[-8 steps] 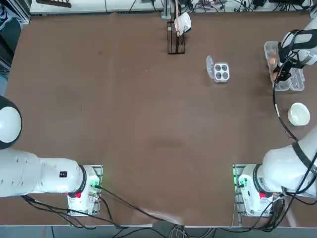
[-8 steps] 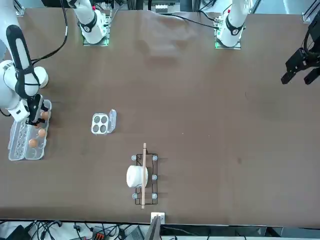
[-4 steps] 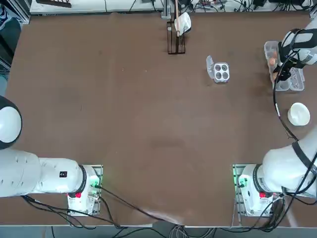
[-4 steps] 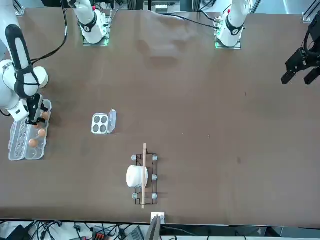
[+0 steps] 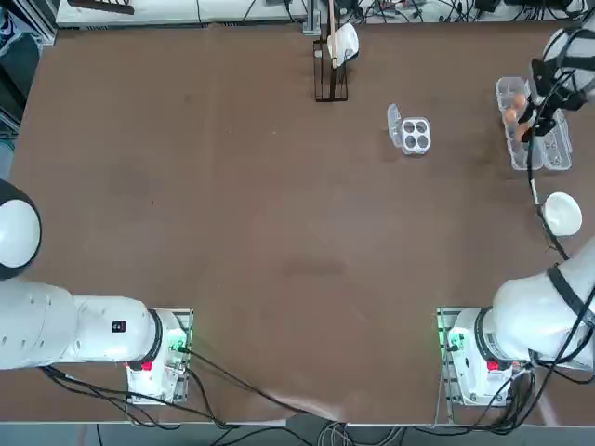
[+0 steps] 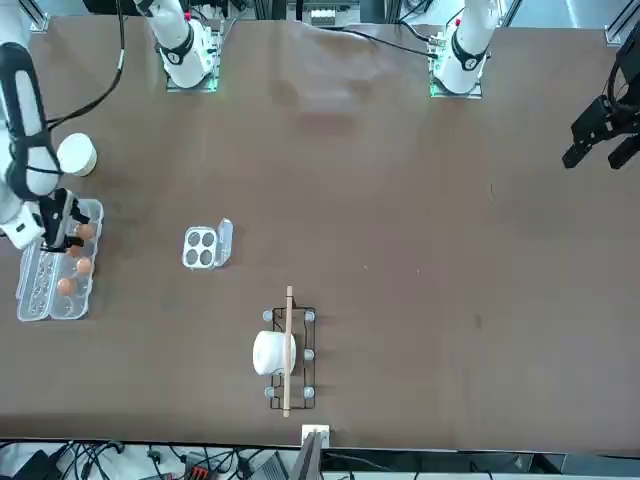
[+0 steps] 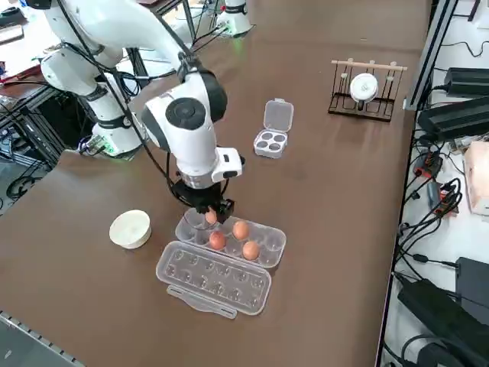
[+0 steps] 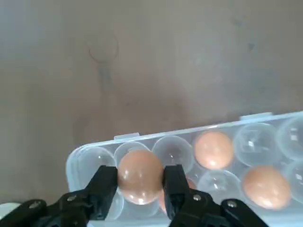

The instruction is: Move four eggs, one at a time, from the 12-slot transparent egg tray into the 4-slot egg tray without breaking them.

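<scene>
Right pincer grips first orange-brown egg above long clear twelve-cup carton at desk's right edge; small square four-cup tray empty; three eggs remain.

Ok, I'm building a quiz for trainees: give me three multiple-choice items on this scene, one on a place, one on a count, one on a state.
1. The right tool is over: A the 12-slot tray B the 4-slot tray C the bowl
2. Eggs lying in the 12-slot tray: A one B three C five
3. The tool is: A open B shut on an egg C shut, empty

A: the wrist view shows that tray's cups beneath it. B: three sit in cups. B: both fingers press one egg's sides.
</scene>
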